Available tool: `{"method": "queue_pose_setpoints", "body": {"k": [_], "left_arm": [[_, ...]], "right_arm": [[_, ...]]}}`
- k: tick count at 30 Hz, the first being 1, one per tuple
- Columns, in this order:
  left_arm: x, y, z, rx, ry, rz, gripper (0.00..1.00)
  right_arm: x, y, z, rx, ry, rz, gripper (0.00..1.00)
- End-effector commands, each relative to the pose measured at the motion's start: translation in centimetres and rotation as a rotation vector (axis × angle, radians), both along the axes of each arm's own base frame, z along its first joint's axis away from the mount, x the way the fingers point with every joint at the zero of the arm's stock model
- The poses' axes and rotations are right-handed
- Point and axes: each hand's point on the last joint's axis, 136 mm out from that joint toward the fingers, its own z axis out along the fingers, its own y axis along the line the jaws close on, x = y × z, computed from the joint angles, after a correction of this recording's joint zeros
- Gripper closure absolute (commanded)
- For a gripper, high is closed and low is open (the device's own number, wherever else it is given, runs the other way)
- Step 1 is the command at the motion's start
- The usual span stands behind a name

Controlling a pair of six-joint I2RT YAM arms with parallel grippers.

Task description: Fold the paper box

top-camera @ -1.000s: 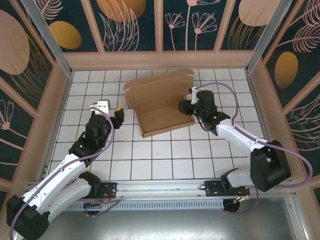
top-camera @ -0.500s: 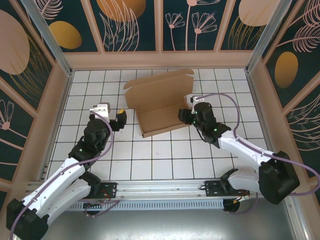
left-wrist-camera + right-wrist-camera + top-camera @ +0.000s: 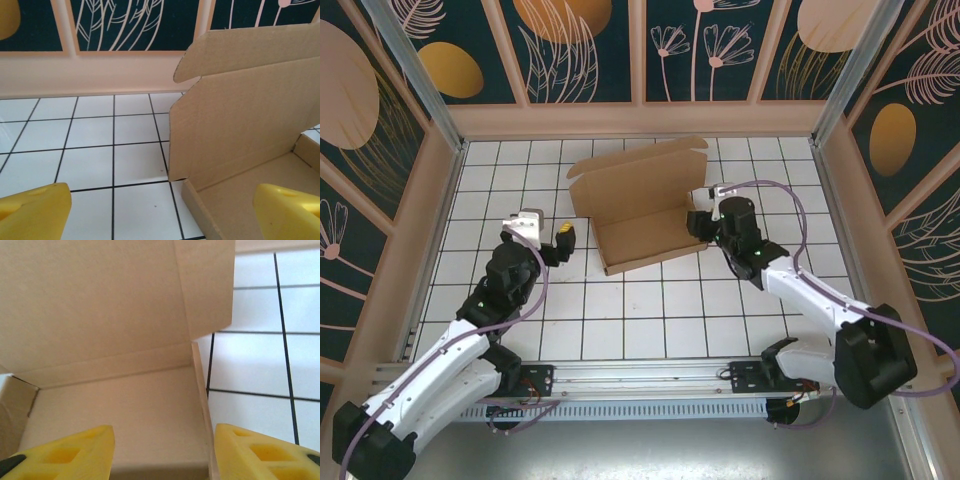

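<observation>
left gripper (image 3: 563,242) wide, off paper box (image 3: 640,200) | wrist view: right gripper (image 3: 164,455) wide astride wall (image 3: 201,390)

**Left pincer** (image 3: 560,243): moves right and slightly toward the near edge of the tabletop (image 3: 620,310). It ends closer to the left end of the paper box (image 3: 650,238) but still apart from it. Its jaws are spread wider than a second ago. Its yellow fingertip (image 3: 565,235) sits lower in the top view than before.

**Left arm** (image 3: 505,285): forearm follows, leaning further toward the box.

**Right pincer** (image 3: 693,222): drops from beside the upright lid's right edge to the tray's right end wall, dipping nearer half a second ago, then easing back.

**Right arm** (image 3: 790,285): wrist lower in the top view, elbow swung out toward the near right corner, and cable loop redrawn above the forearm.
</observation>
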Motion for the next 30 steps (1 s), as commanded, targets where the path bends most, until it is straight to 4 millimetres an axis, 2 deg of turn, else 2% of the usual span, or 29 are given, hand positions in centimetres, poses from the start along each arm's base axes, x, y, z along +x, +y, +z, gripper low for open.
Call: {"method": "queue_pose_setpoints", "body": {"k": [1,4,8,14,19,26,30], "left_arm": [[0.1,0.9,0.4,0.021,-0.033,0.049,0.07],[0.2,1.1,0.2,0.026,-0.021,0.064,0.07],[0.3,1.2,0.3,0.001,-0.016,0.08,0.07],[-0.2,1.0,1.5,-0.091,-0.031,0.067,0.08],[0.1,1.3,2.1,-0.072,-0.048,0.086,0.08],[0.4,1.1,1.3,-0.068,-0.005,0.089,0.08],[1.0,0.4,-0.2,-0.045,0.085,0.08,0.1]], "right_arm": [[-0.5,1.1,-1.6,-0.054,0.053,0.045,0.47],[-1.5,2.5,-3.7,-0.087,0.112,0.098,0.49],[-1.6,3.7,-6.4,-0.13,0.2,0.12,0.52],[-1.6,6.5,-8.7,-0.144,0.312,0.184,0.57],[-3.8,9.1,-10.5,-0.146,0.413,0.301,0.58],[-7.4,10.4,-11.4,-0.092,0.495,0.376,0.59],[-10.0,11.4,-9.8,0.014,0.522,0.456,0.59]]}}
